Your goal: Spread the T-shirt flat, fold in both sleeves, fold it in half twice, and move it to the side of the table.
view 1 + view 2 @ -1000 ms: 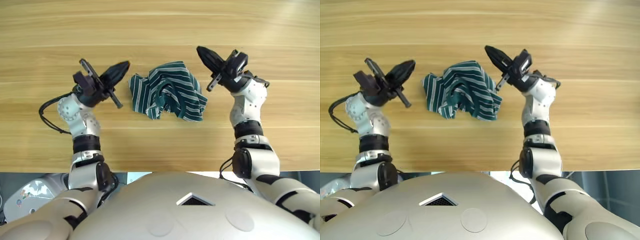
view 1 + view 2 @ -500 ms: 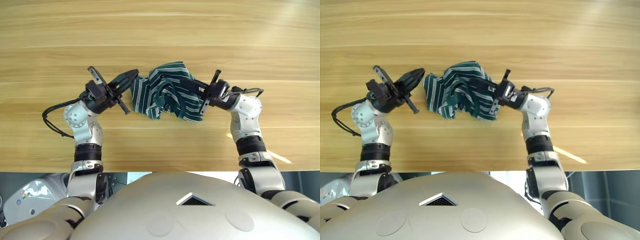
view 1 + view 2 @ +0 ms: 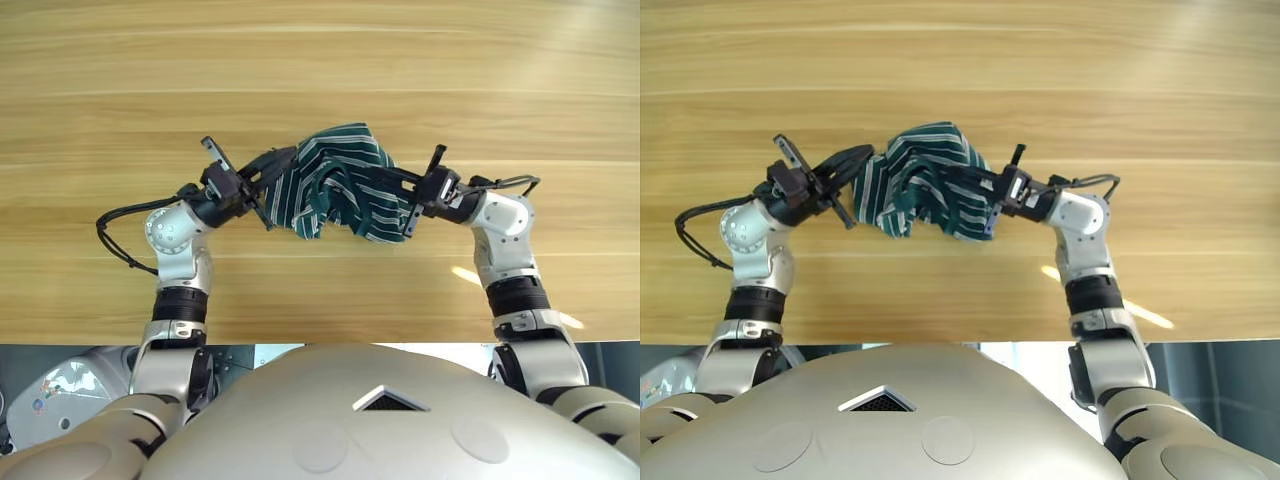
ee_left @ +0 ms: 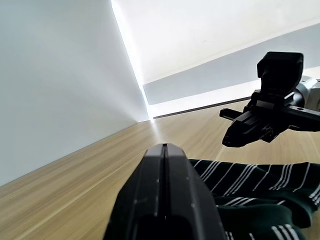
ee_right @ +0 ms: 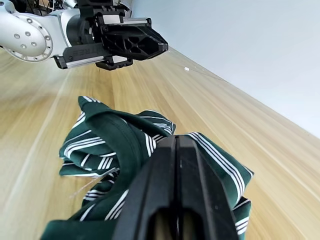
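Note:
A crumpled dark green T-shirt (image 3: pixel 340 190) with white stripes lies in a heap at the middle of the wooden table (image 3: pixel 320 60). My left gripper (image 3: pixel 278 160) is at the heap's left edge, its tip touching or just over the cloth, fingers shut together. My right gripper (image 3: pixel 388 176) comes in from the right with its tip over the heap's right side, also shut. In the left wrist view the shut fingers (image 4: pixel 164 147) point past the T-shirt (image 4: pixel 260 180). In the right wrist view the right gripper (image 5: pixel 177 140) is low over the folds (image 5: pixel 110 145). No cloth shows between either pair of fingers.
Bare wood surrounds the heap on every side. The table's near edge (image 3: pixel 320 340) runs just in front of my arms. A black cable (image 3: pixel 115 235) loops off the left forearm.
Both arms swung inward from either side of the heap. The left tip now reaches the shirt's left edge, and the right tip hovers above its right side. The shirt has kept its shape.

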